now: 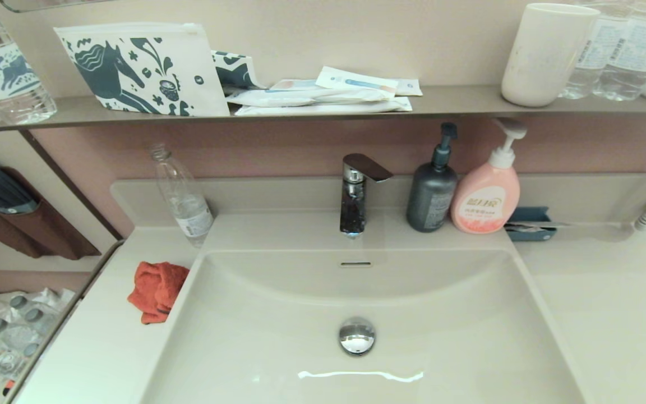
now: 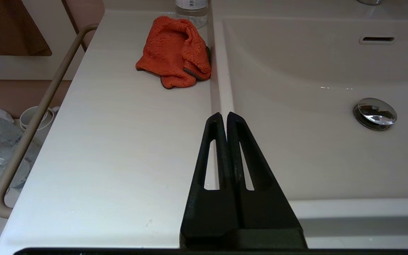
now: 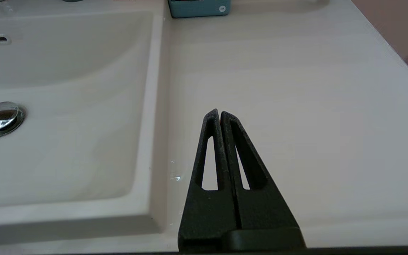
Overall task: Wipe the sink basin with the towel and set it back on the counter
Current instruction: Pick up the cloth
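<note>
The orange-red towel [image 1: 156, 289] [image 2: 175, 56] lies crumpled on the counter [image 1: 104, 342] at the left rim of the sink basin [image 1: 278, 331]. The basin holds a chrome drain plug [image 1: 356, 335] and an overflow slot [image 1: 355, 264]. Neither gripper shows in the head view. My left gripper [image 2: 224, 115] is shut and empty, above the basin's left rim near the front edge, well short of the towel. My right gripper [image 3: 217, 112] is shut and empty over the counter [image 3: 296, 106] right of the basin.
A clear plastic bottle [image 1: 183, 196] leans behind the towel. The tap [image 1: 356, 193], a dark pump bottle [image 1: 432, 193], a pink pump bottle [image 1: 487, 193] and a teal holder [image 1: 529, 223] stand on the back ledge. A rail [image 2: 37, 113] runs along the counter's left side.
</note>
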